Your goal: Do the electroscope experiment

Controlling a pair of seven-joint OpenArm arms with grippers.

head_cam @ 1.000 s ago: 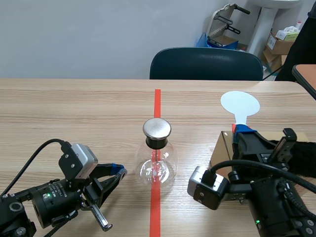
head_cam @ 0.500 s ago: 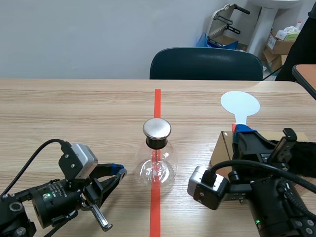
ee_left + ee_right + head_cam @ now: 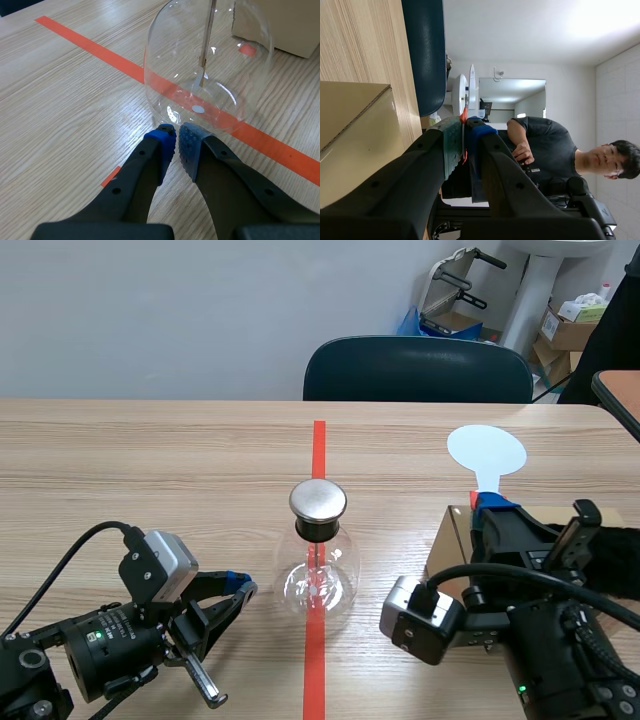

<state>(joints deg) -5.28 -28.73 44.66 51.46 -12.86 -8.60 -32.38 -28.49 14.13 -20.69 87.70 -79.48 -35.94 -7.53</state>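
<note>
Right pincer (image 3: 490,506) is clamped on the thin red-orange handle of a flat round white paddle (image 3: 486,451). The disc stands up past the fingertips, over the far end of a tan cardboard box (image 3: 448,540).

Left pincer (image 3: 176,142) is closed, with no gap between its 2 blue pads, and holds nothing. Its tips sit low on the wooden counter (image 3: 150,470), just beside the base of the clear round-bellied glass electroscope flask (image 3: 317,585); cannot tell if they touch.

The flask stands upright on the orange-red tape line mid-counter, between the 2 arms and well apart from the paddle. It has a silver metal disc cap (image 3: 318,500) on a black stopper and a thin metal rod (image 3: 206,35) hanging inside.

Handling, as judged:
- **Paddle:** looks light and thin and probably flexes. The handle grip suits it and leaves the disc free to meet the cap.
- **Flask:** looks fragile, smooth and slippery, likely top-heavy under the cap. A hard tap could slide or tip it.
- **Where to hold the flask:** the black stopper neck, or steady the belly low with light pressure and stay off the metal cap. The left pincer would need to open wide for that.
</note>
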